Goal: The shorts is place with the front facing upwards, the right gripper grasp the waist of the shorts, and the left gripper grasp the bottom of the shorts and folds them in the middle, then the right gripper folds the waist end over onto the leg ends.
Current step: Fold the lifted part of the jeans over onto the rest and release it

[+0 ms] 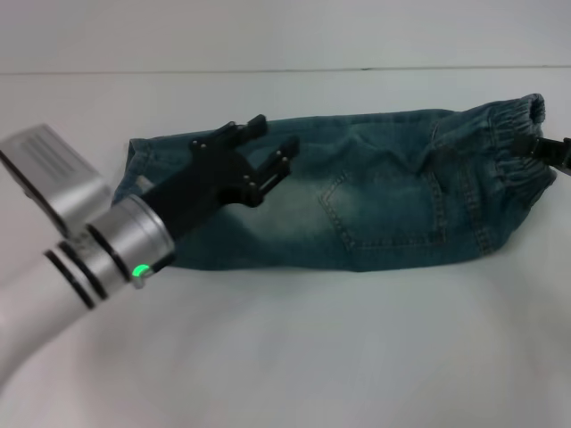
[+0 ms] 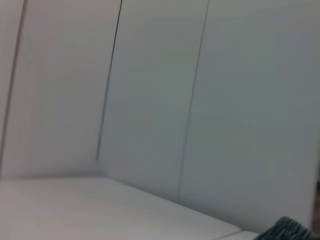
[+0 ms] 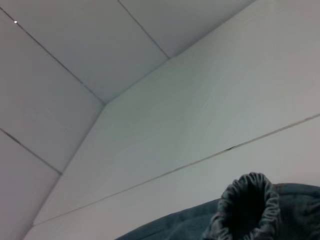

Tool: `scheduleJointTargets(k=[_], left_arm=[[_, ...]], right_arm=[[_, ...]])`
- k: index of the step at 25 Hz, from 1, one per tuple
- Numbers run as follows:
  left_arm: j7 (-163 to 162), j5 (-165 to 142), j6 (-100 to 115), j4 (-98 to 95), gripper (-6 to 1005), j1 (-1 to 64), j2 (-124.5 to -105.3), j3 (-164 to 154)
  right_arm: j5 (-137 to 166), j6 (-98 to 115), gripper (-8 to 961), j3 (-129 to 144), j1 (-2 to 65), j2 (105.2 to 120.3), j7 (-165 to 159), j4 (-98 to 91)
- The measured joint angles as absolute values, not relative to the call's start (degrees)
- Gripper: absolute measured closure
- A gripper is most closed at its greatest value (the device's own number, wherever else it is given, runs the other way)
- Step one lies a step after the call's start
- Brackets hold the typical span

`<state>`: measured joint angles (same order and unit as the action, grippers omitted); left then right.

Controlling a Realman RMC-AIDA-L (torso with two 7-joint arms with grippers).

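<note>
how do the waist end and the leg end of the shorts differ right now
The waist of the shorts is gathered into elastic ridges; the leg ends are flat with plain edges. The waist lies on the robot's right, by the right gripper; the leg ends lie on its left, near the open left gripper. Both are blue-green denim on the white table.

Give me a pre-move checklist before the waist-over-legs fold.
1. First fold done: ok. The shorts lie doubled lengthwise on the white table.
2. Left claw released: ok. Fingers open, above the middle of the shorts, holding no cloth.
3. Right claw at the waist of the shorts: ok. It sits at the gathered end by the picture's right edge.
4. Right claw's grip on the waistband: cannot tell, the fingers are barely in view.
5. Fold path clear: not ok. The left claw hangs over the landing spot.
</note>
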<state>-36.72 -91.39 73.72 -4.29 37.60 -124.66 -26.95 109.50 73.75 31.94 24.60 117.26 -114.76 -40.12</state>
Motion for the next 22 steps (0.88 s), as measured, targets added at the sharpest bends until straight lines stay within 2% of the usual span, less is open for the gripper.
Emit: scheduleJointTargets(k=[4, 10, 15, 22], left_arm=[[-19.30, -88.92, 70.81, 4.61, 441, 39.27, -124.65, -20.67], [-15.66, -88.82, 68.96, 7.06, 677, 39.36, -124.63, -17.87], [-12.99, -88.87, 66.91, 8.81, 902, 39.21, -124.63, -15.37], [-5.01, -89.12, 60.58, 13.33, 991, 41.31, -124.63, -12.23]], right_arm=[[109.51, 75.81, 774, 31.92, 23.94, 117.25, -117.50, -42.06], [109.50, 79.20, 861, 30.36, 23.77, 117.39, -120.88, -43.17], [107.59, 84.52, 861, 29.08, 24.32, 117.41, -123.60, -44.28], [101.89, 89.95, 861, 29.03, 24.47, 117.01, -126.25, -46.19]])
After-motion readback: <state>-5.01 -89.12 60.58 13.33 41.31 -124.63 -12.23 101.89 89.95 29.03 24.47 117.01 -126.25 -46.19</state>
